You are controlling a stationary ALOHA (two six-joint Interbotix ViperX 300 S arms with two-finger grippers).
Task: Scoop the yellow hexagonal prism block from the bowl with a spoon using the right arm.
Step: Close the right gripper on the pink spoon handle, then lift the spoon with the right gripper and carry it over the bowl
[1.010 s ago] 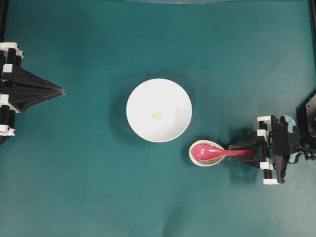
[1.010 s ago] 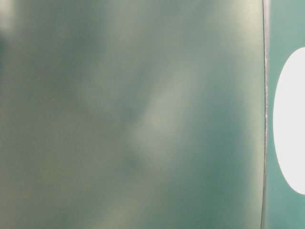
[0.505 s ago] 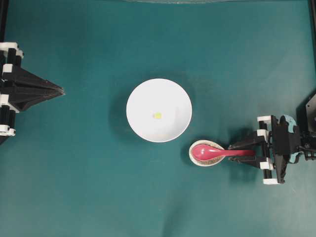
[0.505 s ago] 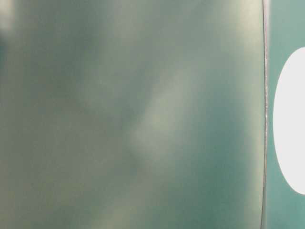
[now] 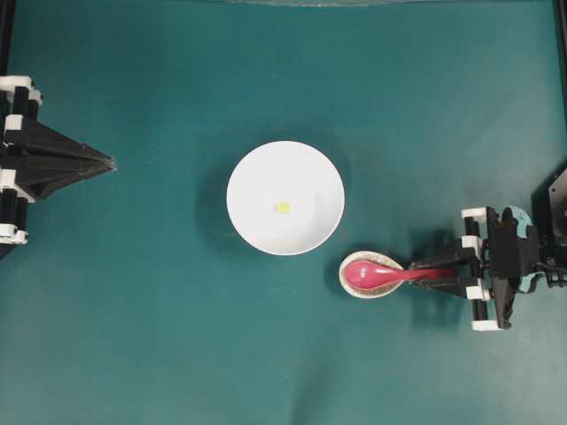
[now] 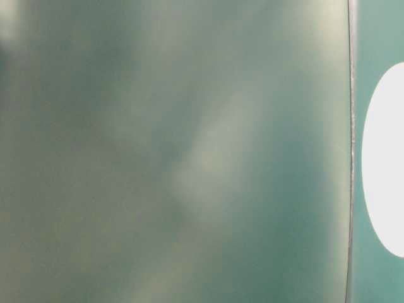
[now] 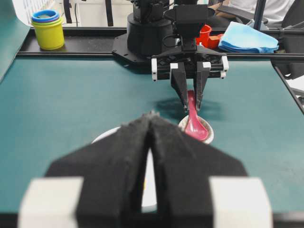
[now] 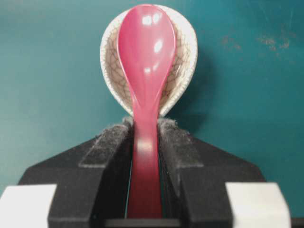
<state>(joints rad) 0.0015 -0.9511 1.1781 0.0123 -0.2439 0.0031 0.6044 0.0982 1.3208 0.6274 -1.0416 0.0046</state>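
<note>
Right gripper clamped on the pink-red spoon handle, scoop ahead in the crackle-glazed spoon rest. Yellow hexagonal block sits beyond in the white bowl; lift and scoop remain. Left gripper closed, idle.

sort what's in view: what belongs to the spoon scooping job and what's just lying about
Job: yellow hexagonal block; white bowl; pink-red spoon; right claw.

Lying about: speckled spoon rest; left claw; stacked cups; blue cloth; red cup.
</note>
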